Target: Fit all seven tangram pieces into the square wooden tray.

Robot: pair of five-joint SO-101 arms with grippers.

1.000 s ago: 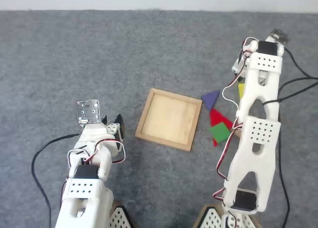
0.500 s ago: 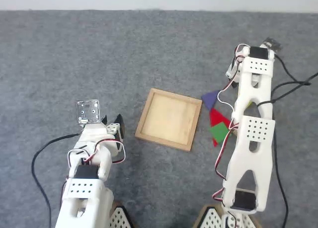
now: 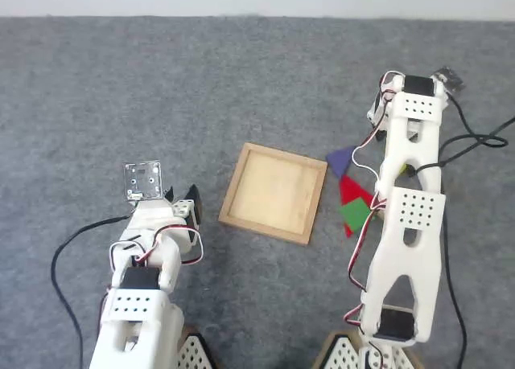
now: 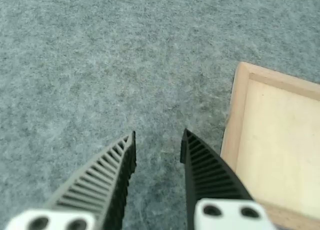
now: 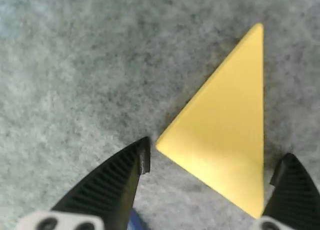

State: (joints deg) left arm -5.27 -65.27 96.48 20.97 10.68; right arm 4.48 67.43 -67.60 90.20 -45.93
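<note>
Looking down, high view, my left gripper (image 3: 191, 202): it sat low over the grey mat (image 3: 121, 88), with its dark fingers pointing away from my base.
High view, wooden tray (image 3: 233, 194): it lay flat just off to the right of my left gripper, near it but not touching. Its floor showed bare wood.
High view, my right arm (image 3: 410, 216): it was stretched out long on the side of the tray away from my left gripper, with its wrist reaching past the loose pieces.
High view, pieces: the purple triangle (image 3: 342, 158), red piece (image 3: 352, 190) and green piece (image 3: 356, 215) lay in a row on the mat between the tray and my right arm. Red touched green, and green ran partly under the arm.
Left wrist view, my left gripper (image 4: 159, 135): the fingers were parted a moderate way and had hold of nothing, with only mat in the gap.
Left wrist view, tray: its pale rim (image 4: 235, 115) ran just beside one of my fingers, with a strip of mat between them.
Right wrist view, my right gripper (image 5: 216, 162): it was spread wide and not closed on anything.
Right wrist view, yellow triangle (image 5: 225, 135): it lay flat on the mat between my two fingers. One corner was just beside a fingertip (image 5: 144, 157), and I could not tell whether they touched.
</note>
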